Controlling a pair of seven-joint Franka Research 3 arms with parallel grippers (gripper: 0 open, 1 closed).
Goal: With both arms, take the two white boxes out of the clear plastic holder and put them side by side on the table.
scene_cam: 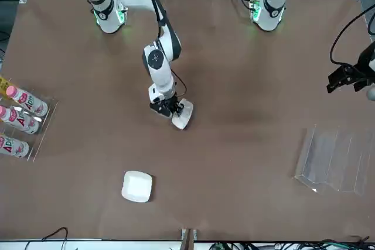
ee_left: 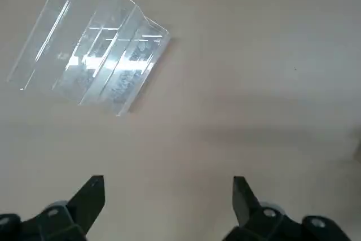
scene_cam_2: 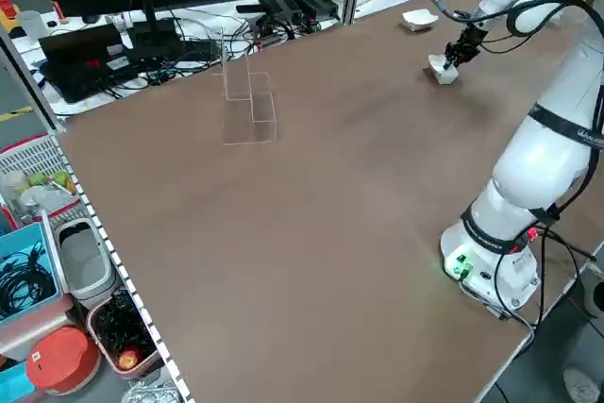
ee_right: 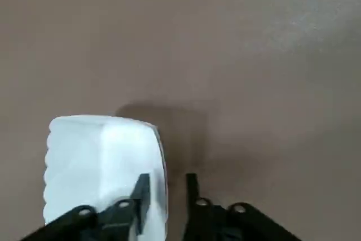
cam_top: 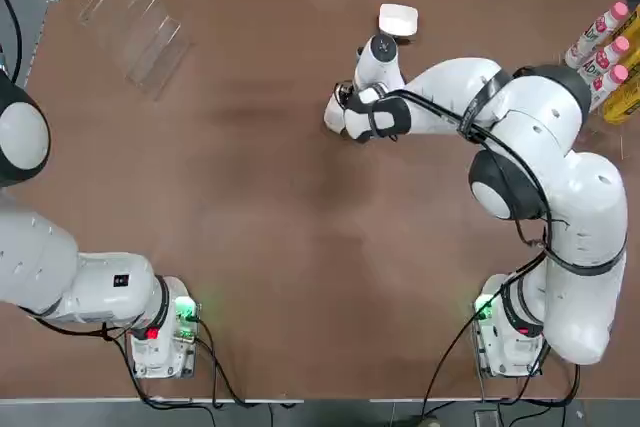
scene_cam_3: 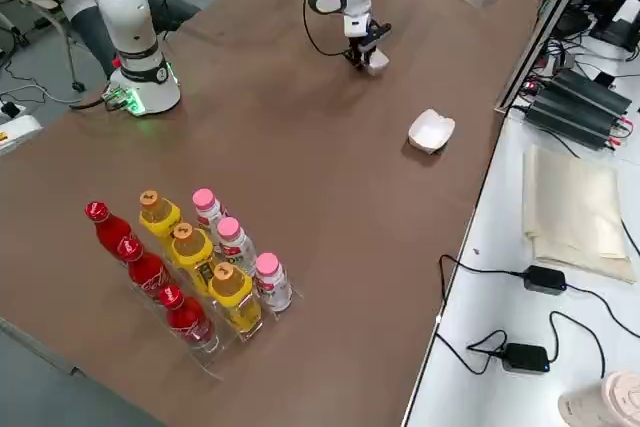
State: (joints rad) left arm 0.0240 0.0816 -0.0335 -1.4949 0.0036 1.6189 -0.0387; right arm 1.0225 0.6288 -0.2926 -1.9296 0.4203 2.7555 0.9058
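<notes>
- The clear plastic holder (cam_top: 140, 32) lies empty at the tabletop's (cam_top: 250, 227) far-left corner, near the far edge.
- The left gripper (ee_left: 169, 196) hangs over open brown tabletop, jaws wide.
- The right gripper (ee_right: 166, 187) stands mid-tabletop, jaws narrow, beside one white box (cam_top: 334, 113) standing on edge.
- The other white box (cam_top: 398, 20) lies flat just beyond, by the far edge.
</notes>
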